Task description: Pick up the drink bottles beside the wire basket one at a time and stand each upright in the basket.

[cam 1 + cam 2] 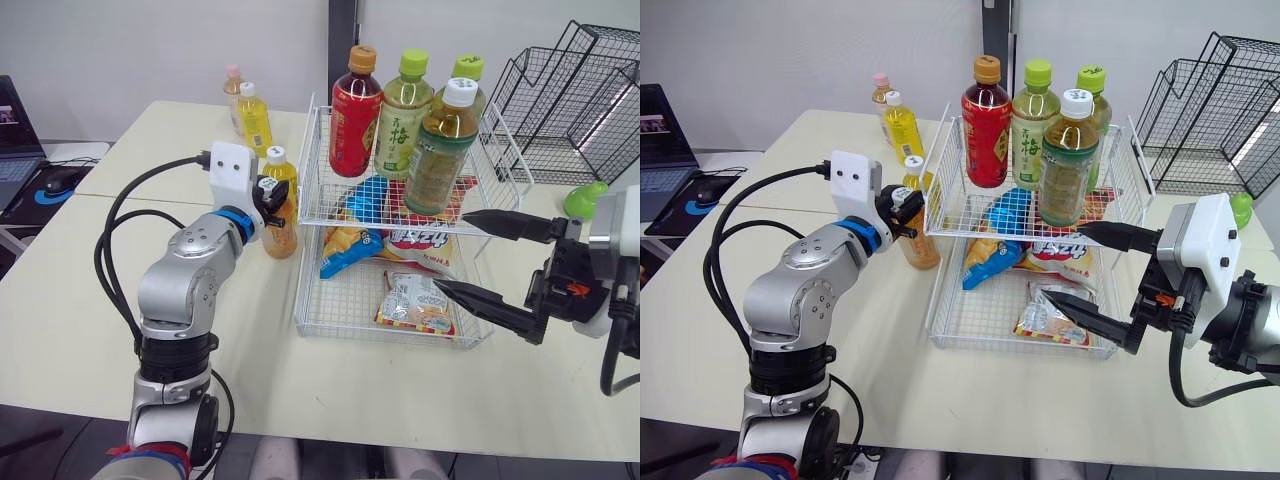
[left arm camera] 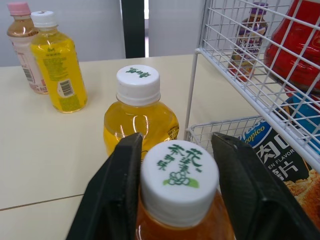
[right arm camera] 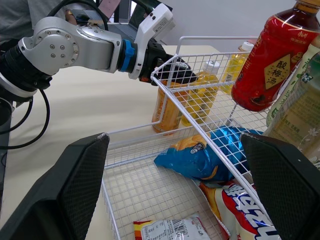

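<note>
An orange drink bottle [image 1: 280,233] with a white cap [image 2: 180,175] stands on the table just left of the white wire basket [image 1: 312,205]. My left gripper [image 1: 272,197] is shut on its neck, a black finger [image 2: 125,175] pressed on each side of the cap. Behind it stands a small yellow bottle [image 2: 140,117]. A taller yellow bottle [image 1: 254,118] and a pink-capped one [image 1: 234,88] stand farther back. The basket's upper shelf holds a red bottle [image 1: 355,110] and three green tea bottles [image 1: 440,150], all upright. My right gripper [image 1: 450,250] hangs open at the basket's front right corner.
Snack bags [image 1: 415,300] lie in the basket's lower tier. Black wire trays [image 1: 580,90] stand at the back right, with a green object [image 1: 582,198] in front of them. A laptop and mouse [image 1: 60,178] sit on a desk to the far left.
</note>
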Robot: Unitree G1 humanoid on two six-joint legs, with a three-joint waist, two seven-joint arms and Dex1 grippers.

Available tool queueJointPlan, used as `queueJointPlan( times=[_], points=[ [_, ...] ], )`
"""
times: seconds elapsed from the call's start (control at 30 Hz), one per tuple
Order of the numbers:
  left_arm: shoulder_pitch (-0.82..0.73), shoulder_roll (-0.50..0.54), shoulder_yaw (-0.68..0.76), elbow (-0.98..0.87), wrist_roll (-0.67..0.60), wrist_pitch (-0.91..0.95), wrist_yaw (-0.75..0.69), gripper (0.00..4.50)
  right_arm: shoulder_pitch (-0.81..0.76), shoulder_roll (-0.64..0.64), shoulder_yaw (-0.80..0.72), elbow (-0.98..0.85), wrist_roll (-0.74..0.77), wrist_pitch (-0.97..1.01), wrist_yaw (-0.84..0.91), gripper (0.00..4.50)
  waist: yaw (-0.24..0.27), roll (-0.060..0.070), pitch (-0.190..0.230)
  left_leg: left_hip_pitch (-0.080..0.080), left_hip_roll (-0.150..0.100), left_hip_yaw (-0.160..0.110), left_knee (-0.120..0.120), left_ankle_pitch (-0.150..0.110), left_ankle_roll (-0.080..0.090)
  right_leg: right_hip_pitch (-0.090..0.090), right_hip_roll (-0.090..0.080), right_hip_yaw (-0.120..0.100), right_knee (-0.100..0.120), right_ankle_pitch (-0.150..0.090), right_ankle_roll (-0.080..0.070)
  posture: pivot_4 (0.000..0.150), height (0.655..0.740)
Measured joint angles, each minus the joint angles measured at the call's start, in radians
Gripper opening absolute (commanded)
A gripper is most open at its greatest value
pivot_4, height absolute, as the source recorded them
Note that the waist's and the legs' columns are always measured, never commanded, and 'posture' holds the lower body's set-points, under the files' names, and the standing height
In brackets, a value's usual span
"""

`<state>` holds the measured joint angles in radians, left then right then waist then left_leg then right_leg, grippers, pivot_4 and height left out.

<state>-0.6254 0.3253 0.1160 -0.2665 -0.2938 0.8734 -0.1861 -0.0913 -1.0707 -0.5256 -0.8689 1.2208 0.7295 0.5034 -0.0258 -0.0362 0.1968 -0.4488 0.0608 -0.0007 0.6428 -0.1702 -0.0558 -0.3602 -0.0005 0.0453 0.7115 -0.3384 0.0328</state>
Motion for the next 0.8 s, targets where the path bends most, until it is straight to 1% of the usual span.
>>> queueJointPlan(
  times=[0.13,0.23,0.27,0.33,0.47,0.57,0.67,0.8],
  points=[
    [0.013,0.025,0.007,-0.012,-0.016,-0.002,-0.028,1.38,0.001,0.000,0.000,0.000,-0.002,0.000,-0.001,4.50,-0.001,0.000,0.000,0.000,0.000,0.000,0.000,0.000,0.000,0.000,0.000,0.000,0.000,0.000,0.000,0.150,0.7347],
    [0.017,0.081,0.024,-0.021,-0.054,-0.002,-0.095,1.38,0.004,0.000,-0.001,0.000,-0.004,0.000,-0.001,4.50,-0.002,0.000,0.000,-0.001,0.001,0.000,-0.001,0.000,0.000,-0.002,0.001,0.000,0.000,0.000,0.000,0.150,0.7347],
    [0.012,0.106,0.033,-0.022,-0.072,-0.001,-0.127,1.38,0.004,0.000,-0.001,0.000,-0.008,0.000,0.000,4.50,-0.002,-0.001,0.000,-0.001,0.001,0.000,-0.001,0.000,0.000,-0.002,0.000,0.000,0.000,0.000,0.000,0.150,0.7347],
    [-0.044,0.215,0.053,-0.007,-0.141,0.035,-0.234,1.38,0.005,0.000,-0.001,0.002,-0.024,0.000,0.003,4.50,-0.002,-0.003,0.002,-0.003,0.002,0.000,0.000,0.000,0.000,-0.005,0.002,0.000,0.000,0.000,0.000,0.150,0.7347],
    [-0.250,0.372,0.091,0.071,-0.252,0.121,-0.388,1.38,0.003,0.000,0.012,0.010,-0.058,0.000,0.016,4.50,0.000,-0.003,0.002,-0.004,0.001,0.000,-0.001,0.000,0.000,-0.005,0.001,0.000,-0.001,-0.001,0.002,0.150,0.7347],
    [-0.440,0.468,0.089,0.224,-0.283,0.152,-0.483,1.38,0.002,0.000,0.035,0.021,-0.101,0.000,0.020,4.50,-0.001,-0.003,0.002,-0.003,0.001,0.001,-0.002,0.000,0.000,-0.005,0.001,0.001,-0.001,-0.002,0.003,0.150,0.7347],
    [-0.618,0.527,0.054,0.392,-0.291,0.169,-0.592,1.38,0.004,0.000,0.040,0.028,-0.142,-0.001,0.029,4.50,-0.001,-0.003,0.002,-0.005,0.001,0.001,-0.002,0.000,0.000,-0.008,0.001,0.001,0.000,-0.002,0.003,0.150,0.7347],
    [-0.842,0.546,-0.033,0.561,-0.278,0.159,-0.736,1.38,0.005,0.012,0.052,0.031,-0.184,-0.004,0.038,4.50,0.001,-0.003,0.002,-0.007,0.000,0.002,-0.002,0.000,0.000,-0.009,0.001,0.000,-0.001,-0.002,0.003,0.150,0.7347]
  ],
)
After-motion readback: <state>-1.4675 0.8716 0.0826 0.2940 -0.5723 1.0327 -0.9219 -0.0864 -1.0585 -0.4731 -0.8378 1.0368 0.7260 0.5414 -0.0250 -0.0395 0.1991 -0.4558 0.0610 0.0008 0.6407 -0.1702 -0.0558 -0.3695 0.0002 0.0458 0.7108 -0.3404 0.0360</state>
